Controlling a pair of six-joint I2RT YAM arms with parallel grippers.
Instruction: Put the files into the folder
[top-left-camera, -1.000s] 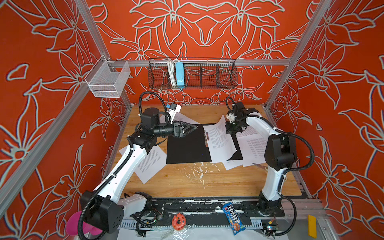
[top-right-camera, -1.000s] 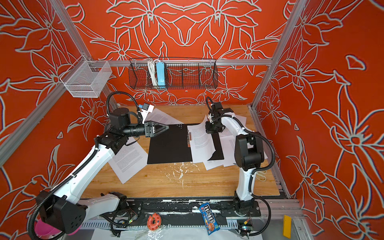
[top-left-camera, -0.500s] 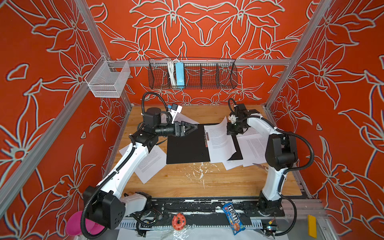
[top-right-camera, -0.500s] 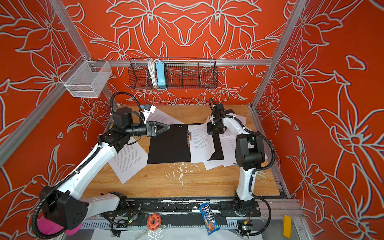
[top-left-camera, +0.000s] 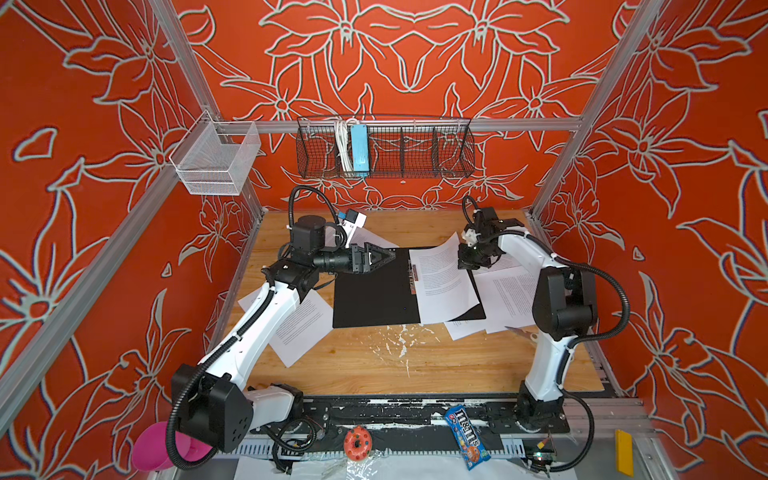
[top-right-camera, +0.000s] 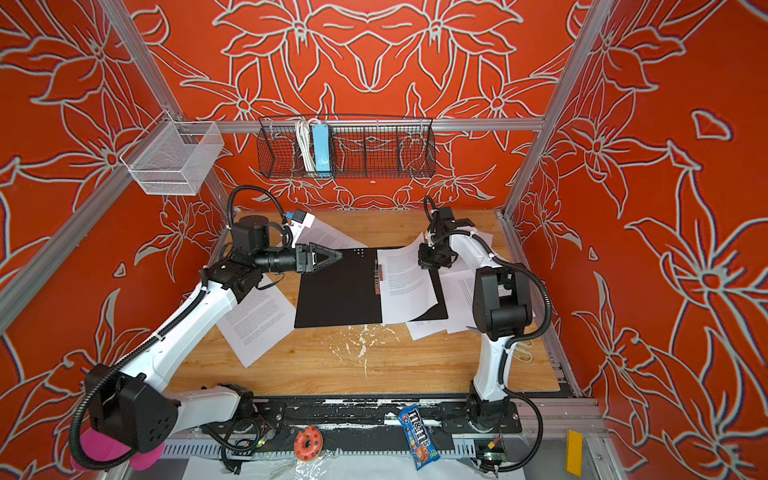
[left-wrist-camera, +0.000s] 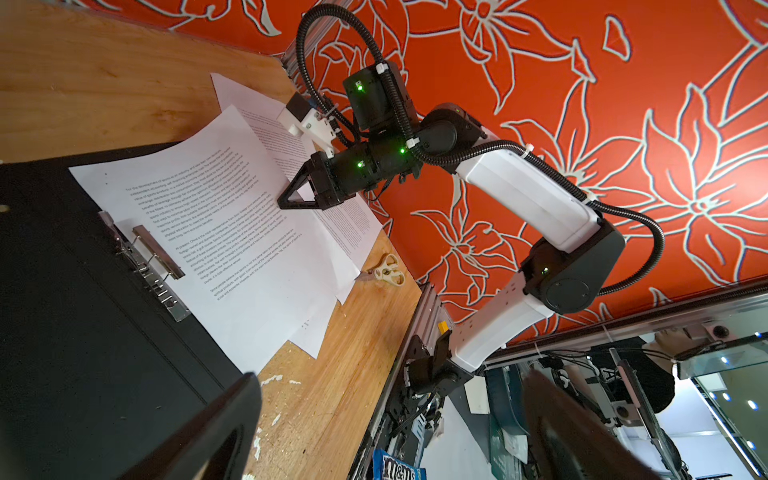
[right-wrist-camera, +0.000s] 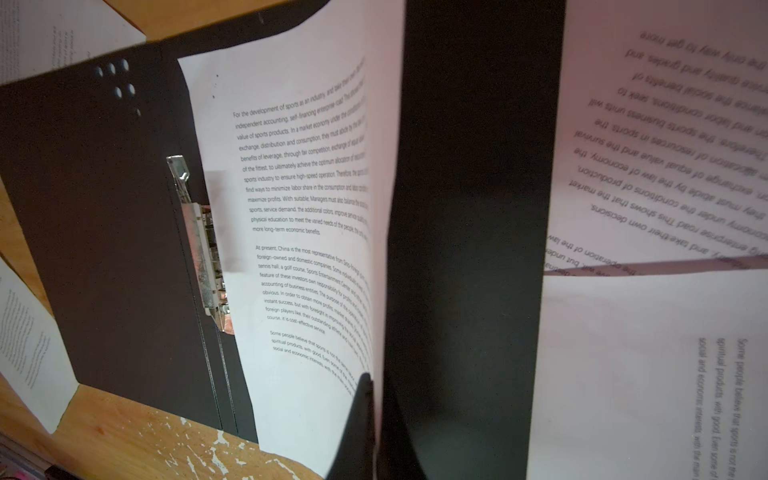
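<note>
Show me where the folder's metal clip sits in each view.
Top view: metal clip at the open folder fold, mid-table.
Top view: same spot.
Left wrist: clip along the printed sheet edge.
Right wrist: clip where black cover meets sheet.
Shared landmark: that printed sheet, curling up beside it.

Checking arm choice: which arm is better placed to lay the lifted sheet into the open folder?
Right, probably: the right gripper is shut on the sheet, partly over the folder; the left gripper hangs open, holding nothing.
</note>
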